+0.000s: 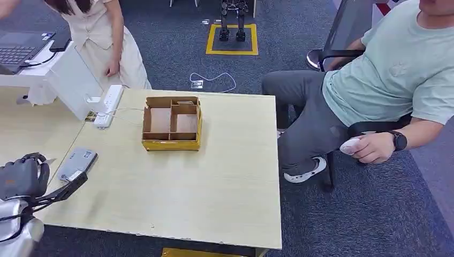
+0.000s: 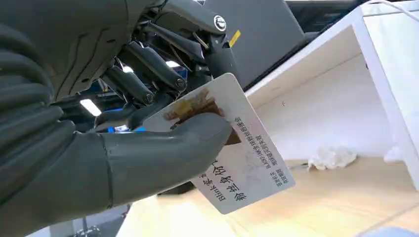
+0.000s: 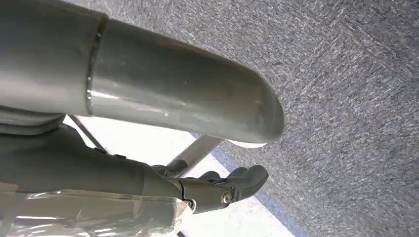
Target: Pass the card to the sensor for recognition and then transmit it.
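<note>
The left hand [image 2: 123,143] is clamped on the card [image 2: 232,148], thumb pressed across its printed face and the darker fingers behind it, so most of the card sticks out free past the thumb. In the head view that hand [image 1: 24,176] sits at the counter's near left corner, right beside the sensor [image 1: 77,163], a flat grey pad lying near the left edge of the counter [image 1: 214,203]. The step in hand looks like the presentation of the card to the sensor. To do it well, I would turn the wrist so the card's free end comes flat and parallel over the pad, then lower it close and hold it steady, keeping the thumb grip firm since a thin card can pivot or slip when its edge touches anything. The thumb should stay off the pad's face so the card, not the hand, is what gets read. Further out, a yellow box [image 1: 172,123] with cardboard dividers stands near the far edge, a power strip [image 1: 108,105] at the far left corner, and a seated person [image 1: 385,91] waits past the right edge, likely the one to receive the card. The right hand [image 3: 217,190] hangs over carpet; its fingers are open, holding nothing.
</note>
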Controlling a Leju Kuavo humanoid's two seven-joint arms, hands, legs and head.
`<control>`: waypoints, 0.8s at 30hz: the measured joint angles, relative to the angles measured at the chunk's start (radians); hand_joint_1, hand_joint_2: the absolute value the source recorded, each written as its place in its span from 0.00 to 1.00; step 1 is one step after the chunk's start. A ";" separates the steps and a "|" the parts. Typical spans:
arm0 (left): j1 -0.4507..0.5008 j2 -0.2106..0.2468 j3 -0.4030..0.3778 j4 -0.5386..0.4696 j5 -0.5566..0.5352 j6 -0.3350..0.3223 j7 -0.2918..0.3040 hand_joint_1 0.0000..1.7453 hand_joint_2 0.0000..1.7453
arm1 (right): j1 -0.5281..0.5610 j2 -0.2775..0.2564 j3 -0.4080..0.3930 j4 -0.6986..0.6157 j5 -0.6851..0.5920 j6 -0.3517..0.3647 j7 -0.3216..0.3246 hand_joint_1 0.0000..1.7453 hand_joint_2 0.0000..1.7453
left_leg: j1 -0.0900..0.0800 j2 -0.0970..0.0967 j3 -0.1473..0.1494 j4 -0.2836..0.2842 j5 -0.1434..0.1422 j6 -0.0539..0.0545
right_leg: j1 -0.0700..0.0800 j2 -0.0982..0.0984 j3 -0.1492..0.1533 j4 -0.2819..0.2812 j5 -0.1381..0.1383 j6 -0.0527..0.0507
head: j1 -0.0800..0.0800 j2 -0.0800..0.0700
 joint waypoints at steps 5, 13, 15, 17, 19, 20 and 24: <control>0.014 -0.050 0.001 0.012 -0.008 0.017 -0.009 1.00 1.00 | 0.000 0.002 -0.001 0.000 0.005 -0.001 0.002 0.00 0.00 | 0.000 0.000 0.000 0.000 0.000 0.000 | 0.000 0.000 0.000 0.000 0.000 0.000 | 0.000 0.000; 0.015 -0.089 0.001 0.016 -0.013 0.029 -0.017 1.00 1.00 | -0.001 0.004 -0.002 0.000 0.014 -0.001 0.011 0.00 0.00 | 0.000 0.000 0.000 0.000 0.000 0.000 | 0.000 0.000 0.000 0.000 0.000 0.000 | 0.000 0.000; 0.015 -0.098 0.001 0.016 -0.015 0.034 -0.018 1.00 1.00 | -0.001 0.004 -0.002 0.000 0.018 -0.001 0.010 0.00 0.00 | 0.000 0.000 0.000 0.000 0.000 0.000 | 0.000 0.000 0.000 0.000 0.000 0.000 | 0.000 0.000; 0.015 -0.106 0.001 0.016 -0.014 0.036 -0.019 1.00 1.00 | -0.001 0.005 -0.002 0.000 0.020 -0.001 0.011 0.00 0.00 | 0.000 0.000 0.000 0.000 0.000 0.000 | 0.000 0.000 0.000 0.000 0.000 0.000 | 0.000 0.000; 0.015 -0.113 0.001 0.016 -0.015 0.037 -0.019 1.00 1.00 | -0.001 0.005 -0.002 0.000 0.020 -0.002 0.011 0.00 0.00 | 0.000 0.000 0.000 0.000 0.000 0.000 | 0.000 0.000 0.000 0.000 0.000 0.000 | 0.000 0.000; 0.015 -0.115 0.001 0.016 -0.016 0.037 -0.019 1.00 1.00 | -0.001 0.005 -0.002 0.000 0.021 -0.001 0.011 0.00 0.00 | 0.000 0.000 0.000 0.000 0.000 0.000 | 0.000 0.000 0.000 0.000 0.000 0.000 | 0.000 0.000; 0.015 -0.124 0.001 0.019 -0.015 0.048 -0.019 1.00 1.00 | -0.002 0.005 -0.002 0.000 0.024 -0.001 0.011 0.00 0.00 | 0.000 0.000 0.000 0.000 0.000 0.000 | 0.000 0.000 0.000 0.000 0.000 0.000 | 0.000 0.000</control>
